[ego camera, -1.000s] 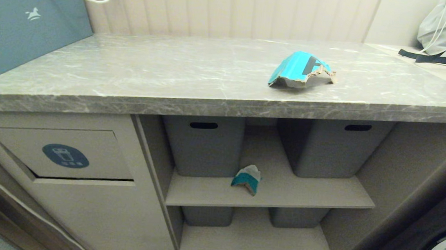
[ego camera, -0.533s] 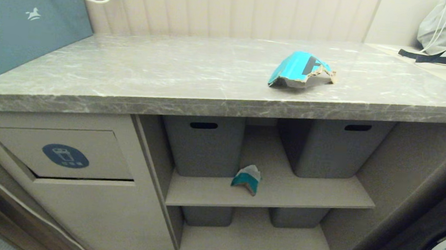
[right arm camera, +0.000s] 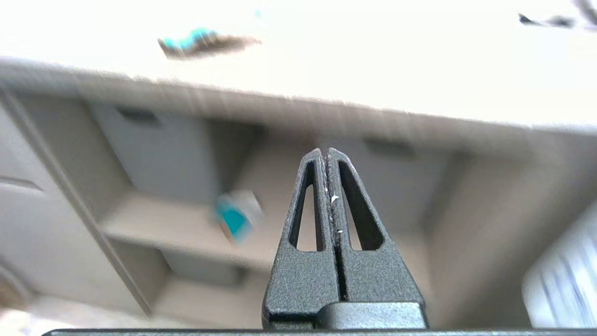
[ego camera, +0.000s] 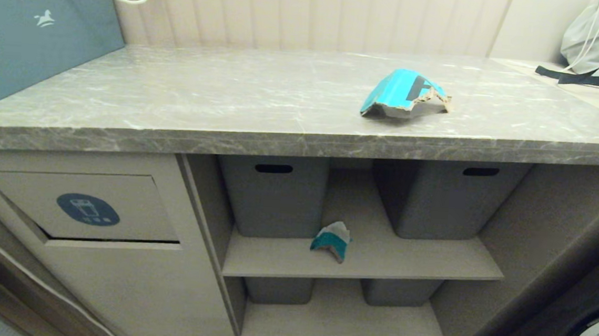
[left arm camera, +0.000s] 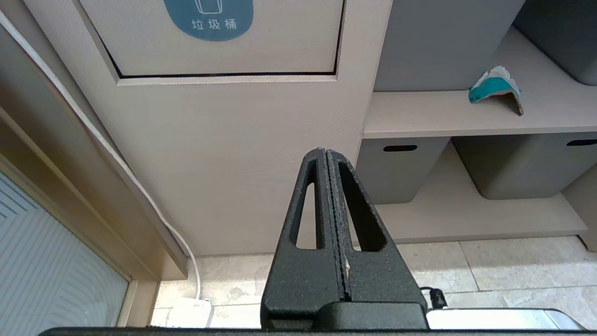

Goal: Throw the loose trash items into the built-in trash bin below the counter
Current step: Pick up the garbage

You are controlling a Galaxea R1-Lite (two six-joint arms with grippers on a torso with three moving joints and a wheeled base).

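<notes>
The larger cyan scrap (ego camera: pixel 404 93) lies on the grey marble worktop (ego camera: pixel 204 98), toward 2 o'clock in the head view. The smaller teal-and-white scrap (ego camera: pixel 332 240) lies on the upper shelf (ego camera: pixel 367 257) below, between two grey tubs (ego camera: pixel 274 192). The trash bin flap (ego camera: pixel 86 206), bearing a round blue sticker, sits at 8 o'clock. The left gripper (left arm camera: pixel 325 151) faces the cabinet front under the flap, jaws fully closed, empty. The right gripper (right arm camera: pixel 325 151) faces the shelves, jaws fully closed, empty.

Cyan scrap (ego camera: pixel 402 93) on grey, white-veined counter (ego camera: pixel 230 100).
Teal-and-white scrap (ego camera: pixel 332 240); beige bin flap (ego camera: pixel 133 204) with dark-blue sticker (ego camera: pixel 88 209).
</notes>
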